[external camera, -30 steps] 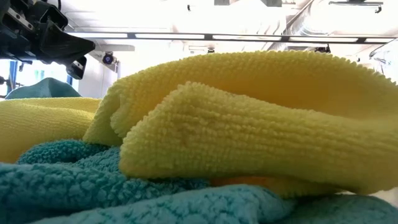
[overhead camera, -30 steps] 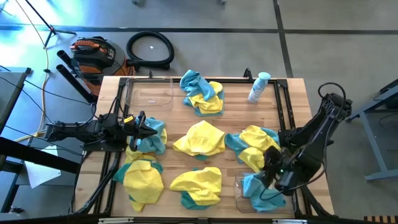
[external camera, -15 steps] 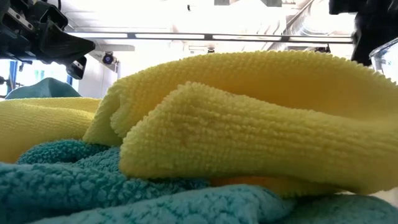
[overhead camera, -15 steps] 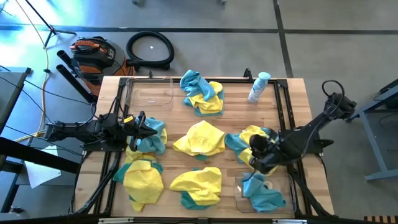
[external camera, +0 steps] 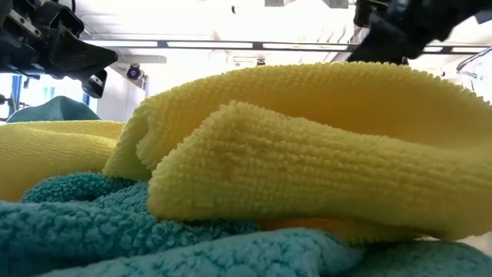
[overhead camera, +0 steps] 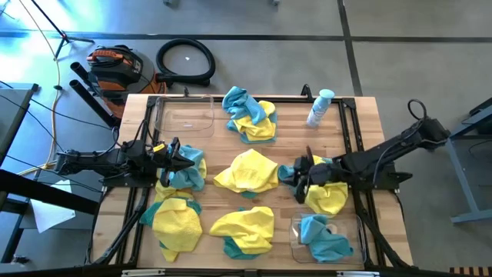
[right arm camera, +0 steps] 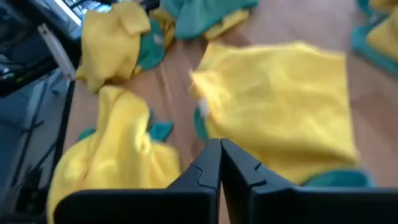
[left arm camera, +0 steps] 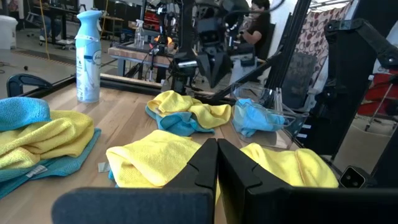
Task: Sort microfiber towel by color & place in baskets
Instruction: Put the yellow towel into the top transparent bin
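The right gripper (overhead camera: 298,177) reaches out over the right half of the table, its two dark fingers (right arm camera: 219,163) pressed together with nothing between them, above the blue edge of a yellow-and-teal towel heap (overhead camera: 319,185). The left gripper (overhead camera: 178,158) waits at the left side, fingers also pressed together and empty, beside a teal-blue cloth (overhead camera: 190,168).

The surface is a light wooden tabletop (overhead camera: 292,131) with a black frame along its edges. Beyond it lies a grey floor with a coiled black hose (overhead camera: 185,61) and an orange-and-black vacuum (overhead camera: 115,65); the left wrist view shows workbenches and a person (left arm camera: 256,25) far back in the room.

Bare wood shows at the far middle and between the heaps; the near and left parts are crowded. A white-and-blue spray bottle (overhead camera: 319,108) stands at the far right.

The fuzzy microfiber towels lie crumpled in mixed heaps: a yellow-and-teal heap at the far middle (overhead camera: 249,114), a yellow one at the centre (overhead camera: 247,171), and two yellow-over-teal heaps at the near edge (overhead camera: 177,223) (overhead camera: 244,229). A clear plastic rectangular bin (overhead camera: 184,115) sits at the far left corner, with no towel in it. A second clear bin (overhead camera: 354,229) at the near right holds crumpled teal-blue towels (overhead camera: 321,237).
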{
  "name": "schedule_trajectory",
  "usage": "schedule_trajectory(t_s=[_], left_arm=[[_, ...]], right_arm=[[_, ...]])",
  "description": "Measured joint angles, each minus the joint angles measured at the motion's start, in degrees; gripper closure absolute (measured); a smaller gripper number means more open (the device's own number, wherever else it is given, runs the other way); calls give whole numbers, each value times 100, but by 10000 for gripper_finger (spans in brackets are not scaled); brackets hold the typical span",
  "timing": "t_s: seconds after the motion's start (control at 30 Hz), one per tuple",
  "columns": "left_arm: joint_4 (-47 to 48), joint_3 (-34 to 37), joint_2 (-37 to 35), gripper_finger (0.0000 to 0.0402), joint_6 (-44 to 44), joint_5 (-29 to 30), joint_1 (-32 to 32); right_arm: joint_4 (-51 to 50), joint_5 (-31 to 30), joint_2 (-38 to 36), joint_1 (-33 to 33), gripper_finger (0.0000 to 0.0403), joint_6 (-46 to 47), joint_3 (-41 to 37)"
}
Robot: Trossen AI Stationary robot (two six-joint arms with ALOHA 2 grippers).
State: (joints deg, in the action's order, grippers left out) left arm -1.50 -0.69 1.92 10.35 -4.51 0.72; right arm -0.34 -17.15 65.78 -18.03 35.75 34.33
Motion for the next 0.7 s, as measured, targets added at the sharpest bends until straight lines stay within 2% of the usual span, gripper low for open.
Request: schedule_trajectory(t_s=[0.13, 0.5, 0.7], left_arm=[[0, 0, -1, 402, 0, 2, 1], [-64, -2, 1, 402, 2, 2, 1], [-816, -2, 0, 402, 528, 1, 1]], right_arm=[[295, 5, 0, 425, 395, -107, 47], [566, -15, 0, 1244, 401, 684, 55], [555, -6, 0, 1325, 401, 642, 55]])
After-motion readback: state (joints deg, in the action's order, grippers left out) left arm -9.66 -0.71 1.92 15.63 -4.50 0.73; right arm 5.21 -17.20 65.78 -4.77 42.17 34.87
